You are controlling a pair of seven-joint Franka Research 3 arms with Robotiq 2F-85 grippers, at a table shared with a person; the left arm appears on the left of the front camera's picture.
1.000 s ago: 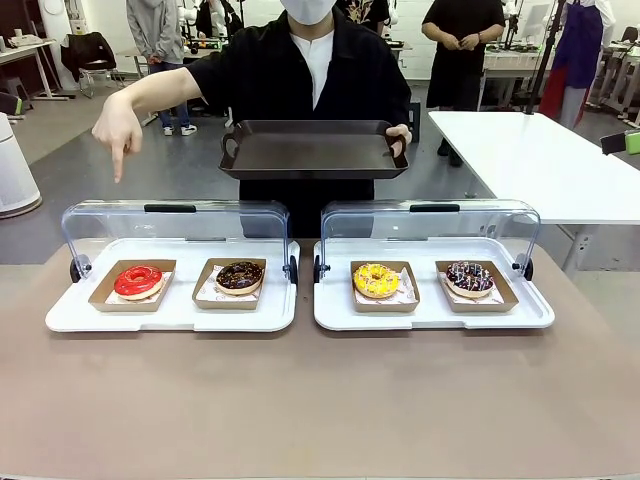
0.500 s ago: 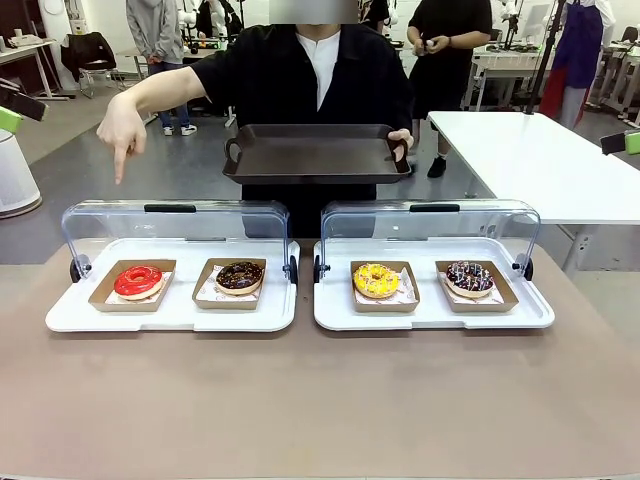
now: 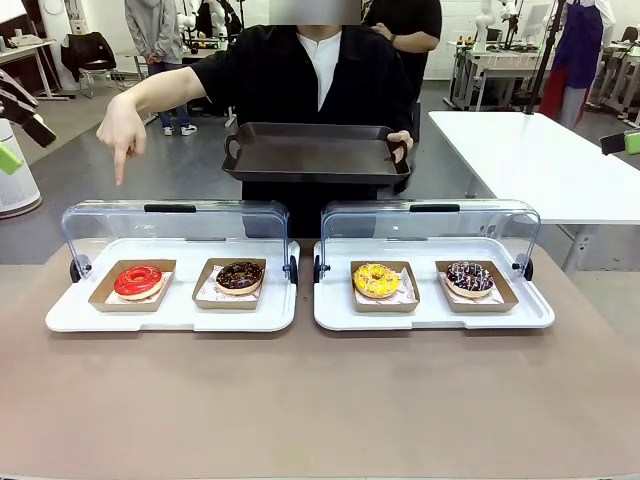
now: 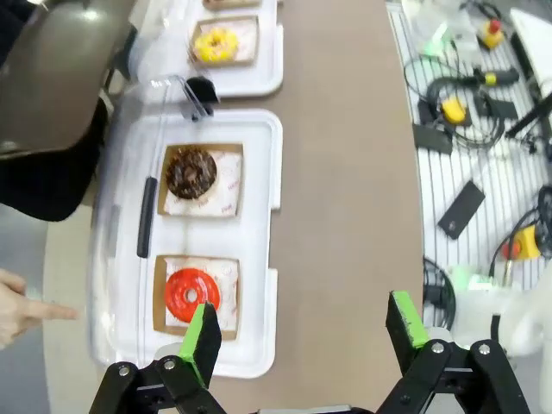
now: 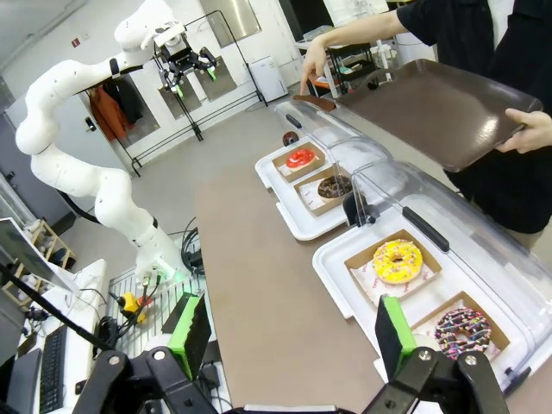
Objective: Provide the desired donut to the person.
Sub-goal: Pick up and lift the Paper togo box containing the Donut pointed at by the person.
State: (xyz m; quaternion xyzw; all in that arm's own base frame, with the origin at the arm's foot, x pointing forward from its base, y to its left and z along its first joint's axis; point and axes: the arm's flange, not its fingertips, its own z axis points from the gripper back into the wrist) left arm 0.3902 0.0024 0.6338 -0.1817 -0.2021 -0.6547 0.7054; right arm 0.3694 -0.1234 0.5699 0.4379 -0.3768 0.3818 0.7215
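The person in a black jacket stands at the far side, holding a dark brown tray in one hand. The other hand points a finger down over the red-glazed donut. In the left wrist view that red donut lies just beyond my left gripper, which hangs open and empty high above the table. My right gripper is open and empty too, up over the table's right end, well short of the yellow donut.
Two white trays hold paper boats with a chocolate donut, the yellow donut and a dark sprinkled donut. Their clear lids stand raised at the back. A white table is at right.
My left gripper has come into the front view at the left edge and moved downward. The person's pointing hand and tray hold still. A bystander behind has shifted.
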